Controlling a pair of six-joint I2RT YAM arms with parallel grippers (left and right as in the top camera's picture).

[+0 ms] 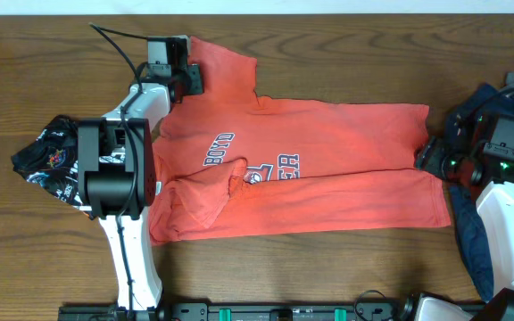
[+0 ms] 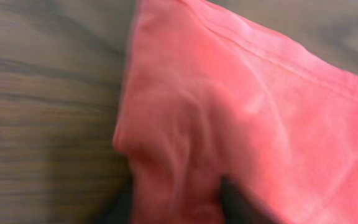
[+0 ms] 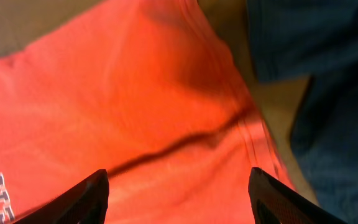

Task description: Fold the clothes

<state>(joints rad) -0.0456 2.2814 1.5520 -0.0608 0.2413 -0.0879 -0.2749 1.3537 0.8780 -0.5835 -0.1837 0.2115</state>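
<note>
- Starting nearest the robot, the coral-red short-sleeved cotton T-shirt (image 1: 346,169) lies spread across the middle of the brown wooden table (image 1: 328,276). Its navy lettering faces up, and one sleeve flap is turned in onto the chest beside the letters.
- A crumpled black white-lettered garment (image 1: 47,160) sits just off the shirt's left end, partly under the left arm. A rumpled navy garment (image 1: 467,236) lies off the right end, under the right arm. Both look unfolded and are best left alone until the T-shirt is done.
- The right gripper (image 3: 179,196) hovers at the T-shirt's right edge, next to a dark crease. Its fingers are spread wide with only flat cloth beneath them, so it holds nothing.
- Farthest away, the left gripper (image 1: 190,78) is at the T-shirt's far left corner. In its wrist view the cloth bunches into a ridge between the two dark fingers, so I judge it still closing on that corner.
- The step in hand looks like folding the far edge over.
  - The right gripper should take the matching far right corner before anything lifts.
  - Both corners should then rise only enough to clear the chest and travel together toward the near edge, so the fold line stays straight.
  - A pinch that catches just one thin layer may slip.
  - Pulling on one side alone would skew the T-shirt.
</note>
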